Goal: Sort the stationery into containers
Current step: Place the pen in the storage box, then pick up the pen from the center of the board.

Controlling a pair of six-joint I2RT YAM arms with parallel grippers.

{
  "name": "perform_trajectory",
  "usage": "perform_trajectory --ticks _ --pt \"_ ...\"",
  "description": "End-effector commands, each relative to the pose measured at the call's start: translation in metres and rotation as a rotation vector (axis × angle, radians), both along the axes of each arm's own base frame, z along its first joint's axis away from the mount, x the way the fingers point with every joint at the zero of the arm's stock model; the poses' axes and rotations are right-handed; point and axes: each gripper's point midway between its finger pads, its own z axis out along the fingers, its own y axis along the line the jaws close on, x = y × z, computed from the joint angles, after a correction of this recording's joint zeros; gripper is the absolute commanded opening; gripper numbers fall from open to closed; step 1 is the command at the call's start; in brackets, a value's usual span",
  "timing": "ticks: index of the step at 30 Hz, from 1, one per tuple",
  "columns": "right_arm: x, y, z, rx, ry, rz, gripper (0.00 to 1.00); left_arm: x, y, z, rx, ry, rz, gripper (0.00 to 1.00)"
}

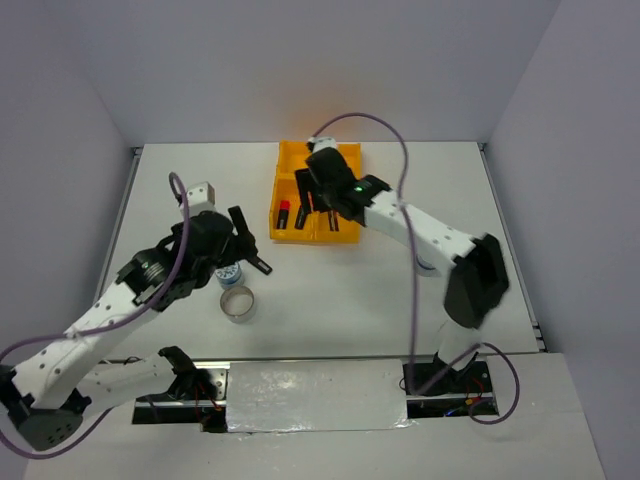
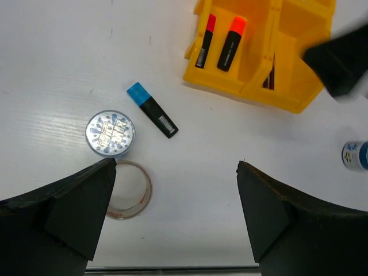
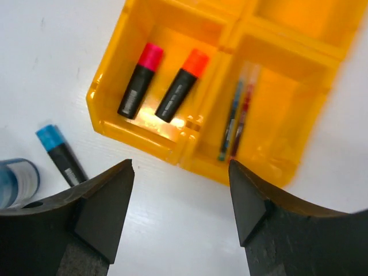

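White table [image 1: 330, 310] bearing the yellow-orange tray [image 1: 290, 160] at its far centre, with both arms reaching in from the near edge. The right gripper [image 3: 181, 167] is hovering over the tray's near edge, its jaws released and holding nothing. The left gripper [image 2: 177, 167] is hanging to the near left of the tray, spread wide and empty, above loose items. The grey tape ring [image 2: 129, 190] is lying flat on the table, with a blue-white roll [image 2: 110, 133] just beyond it. A second roll [image 2: 355, 155] is sitting to the near right of the tray. The blue-capped highlighter [image 2: 152, 109] is lying on the table between the first roll and the tray. The pink-capped highlighter [image 3: 140, 80] and orange-capped highlighter [image 3: 181, 85] are lying side by side in the near-left compartment. The teal pen [image 3: 232, 123] and dark red pen [image 3: 243, 118] are lying together in the near-right compartment.
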Motion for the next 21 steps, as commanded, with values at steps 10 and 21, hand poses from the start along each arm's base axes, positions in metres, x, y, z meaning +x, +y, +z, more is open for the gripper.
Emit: perform_trajectory --ticks 10,21 --pt "-0.170 -0.115 0.058 0.417 -0.110 -0.055 0.78 0.090 -0.025 -0.079 0.038 0.286 0.377 0.92" --pt "-0.227 -0.127 0.015 0.505 -0.028 0.012 0.82 0.127 -0.020 -0.151 0.051 0.429 0.468 0.83"
